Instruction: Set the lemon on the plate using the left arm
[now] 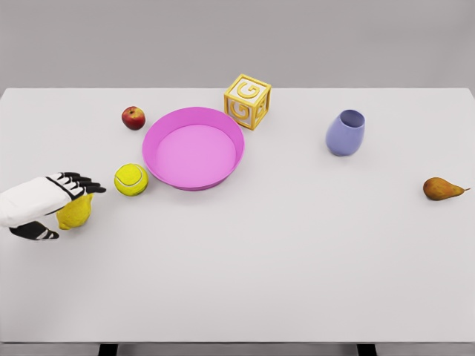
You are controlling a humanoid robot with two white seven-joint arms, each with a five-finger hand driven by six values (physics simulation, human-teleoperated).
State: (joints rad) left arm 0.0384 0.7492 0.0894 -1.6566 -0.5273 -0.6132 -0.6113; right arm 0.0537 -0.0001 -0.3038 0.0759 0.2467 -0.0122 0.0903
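Gripping lemon (76, 213): left robot hand (53, 204); plate (158, 159) holds nothing.

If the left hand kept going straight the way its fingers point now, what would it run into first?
The left hand, fingers around the lemon, points right and slightly away from the robot. The tennis ball looks likely to be met first, with the pink plate beyond it. Height above the table is unclear, so it might pass over.

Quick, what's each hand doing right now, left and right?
Left hand: fingers wrapped around the lemon, apparently gripping it on the table.
Right hand: not in view.
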